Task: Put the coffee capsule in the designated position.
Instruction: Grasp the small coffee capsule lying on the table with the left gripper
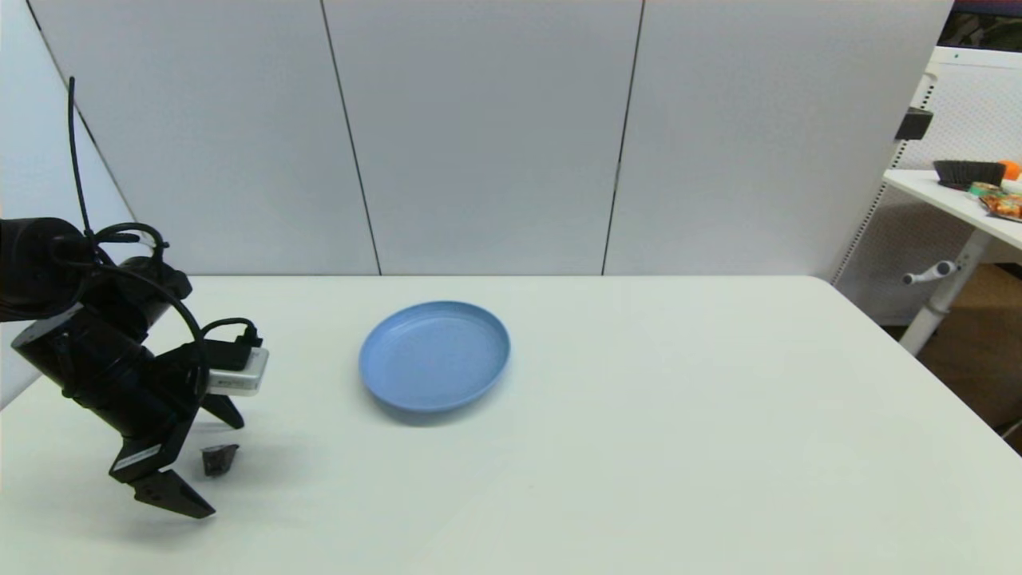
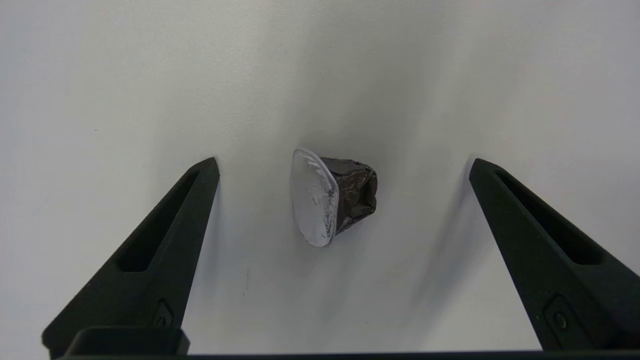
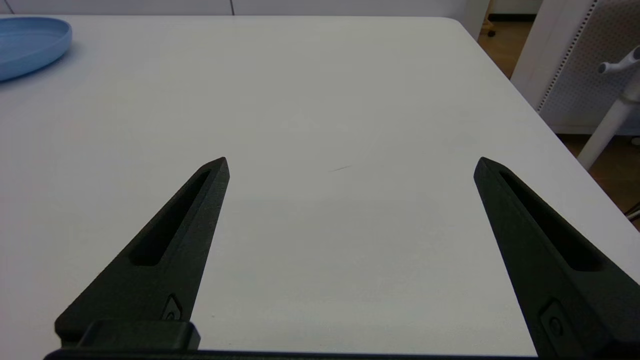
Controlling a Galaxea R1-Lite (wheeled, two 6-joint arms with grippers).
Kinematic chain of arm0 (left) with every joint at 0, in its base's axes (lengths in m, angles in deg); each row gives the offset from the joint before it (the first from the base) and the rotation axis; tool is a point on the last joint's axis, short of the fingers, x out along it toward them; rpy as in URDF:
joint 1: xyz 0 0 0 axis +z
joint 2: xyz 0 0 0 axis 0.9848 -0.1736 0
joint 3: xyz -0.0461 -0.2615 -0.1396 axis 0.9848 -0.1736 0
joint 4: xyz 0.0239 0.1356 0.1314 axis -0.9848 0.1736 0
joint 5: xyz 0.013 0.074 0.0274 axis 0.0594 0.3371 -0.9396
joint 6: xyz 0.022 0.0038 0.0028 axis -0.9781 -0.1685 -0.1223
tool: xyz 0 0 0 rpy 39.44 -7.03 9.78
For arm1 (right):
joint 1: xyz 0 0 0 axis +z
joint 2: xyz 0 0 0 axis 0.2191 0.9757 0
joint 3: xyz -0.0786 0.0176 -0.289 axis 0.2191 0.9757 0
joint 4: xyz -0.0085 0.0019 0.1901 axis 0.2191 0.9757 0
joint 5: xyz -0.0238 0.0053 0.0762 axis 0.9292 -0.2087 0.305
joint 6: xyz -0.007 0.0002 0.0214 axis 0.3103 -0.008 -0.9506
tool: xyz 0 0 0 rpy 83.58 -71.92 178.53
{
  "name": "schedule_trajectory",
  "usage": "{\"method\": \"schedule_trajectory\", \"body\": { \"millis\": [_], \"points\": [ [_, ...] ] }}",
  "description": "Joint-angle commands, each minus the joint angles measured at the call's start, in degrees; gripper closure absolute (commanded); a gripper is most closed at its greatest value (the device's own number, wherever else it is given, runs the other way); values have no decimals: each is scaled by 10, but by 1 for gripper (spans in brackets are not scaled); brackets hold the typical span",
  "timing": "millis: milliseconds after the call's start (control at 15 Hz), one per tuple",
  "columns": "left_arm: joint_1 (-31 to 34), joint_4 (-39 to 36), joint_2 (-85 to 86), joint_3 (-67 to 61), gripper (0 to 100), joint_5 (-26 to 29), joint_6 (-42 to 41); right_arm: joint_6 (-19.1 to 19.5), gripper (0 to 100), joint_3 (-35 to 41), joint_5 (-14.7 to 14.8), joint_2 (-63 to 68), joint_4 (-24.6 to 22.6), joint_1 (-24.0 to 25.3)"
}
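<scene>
From the head, the left gripper [image 1: 214, 459] hung over the coffee capsule [image 1: 219, 459] on the bench [image 1: 639, 447], left of the blue plate [image 1: 433, 354]. Its wrist showed jaws apart, straddling the toppled capsule for pickup. The right gripper [image 3: 350, 162] idled, jaws apart.

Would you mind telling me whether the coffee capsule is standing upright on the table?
No, the coffee capsule lies on its side between the open left gripper's fingers.

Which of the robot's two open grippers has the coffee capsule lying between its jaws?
The left gripper: the coffee capsule lies on its side between its jaws. The right gripper has only bare table between its jaws.
</scene>
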Motion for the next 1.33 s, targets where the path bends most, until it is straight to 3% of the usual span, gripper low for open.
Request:
{"method": "schedule_trajectory", "body": {
  "millis": [67,1333],
  "points": [
    [0,3,-1,0,0,1,-5,0,0,0,0,1,0,0],
    [0,-9,-8,-1,0,-1,-13,0,0,0,0,1,0,0]
  ]
}}
